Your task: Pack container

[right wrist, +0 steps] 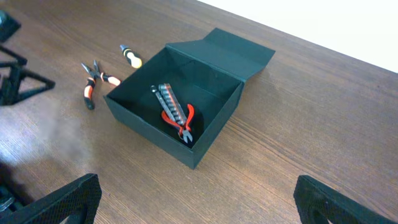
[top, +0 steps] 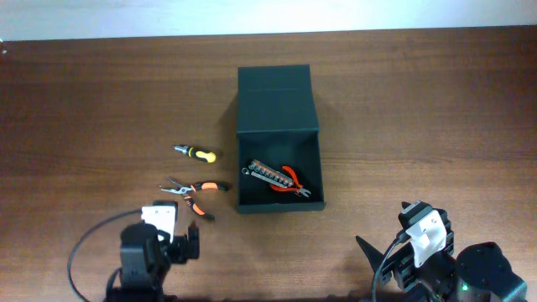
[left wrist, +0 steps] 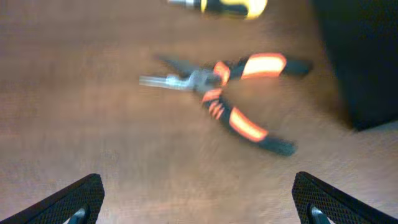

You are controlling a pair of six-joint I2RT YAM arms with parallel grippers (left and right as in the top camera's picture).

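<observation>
The dark green-black container (top: 279, 138) stands open mid-table, its flap lid (top: 275, 99) folded back. Inside lie a bit holder (top: 268, 174) and red-handled pliers (top: 294, 185); both also show in the right wrist view, the bit holder (right wrist: 170, 104) and the pliers (right wrist: 184, 124). Orange-and-black needle-nose pliers (top: 192, 191) and a yellow-and-black screwdriver (top: 196, 153) lie on the table left of the container. My left gripper (left wrist: 196, 202) is open and empty just short of the orange pliers (left wrist: 239, 102). My right gripper (right wrist: 199, 199) is open and empty, near the front right.
The brown wooden table (top: 419, 126) ends at a white strip along its far edge. The left arm's cable (top: 84, 243) loops at the front left. The left arm's fingers (right wrist: 18, 78) show at the left of the right wrist view.
</observation>
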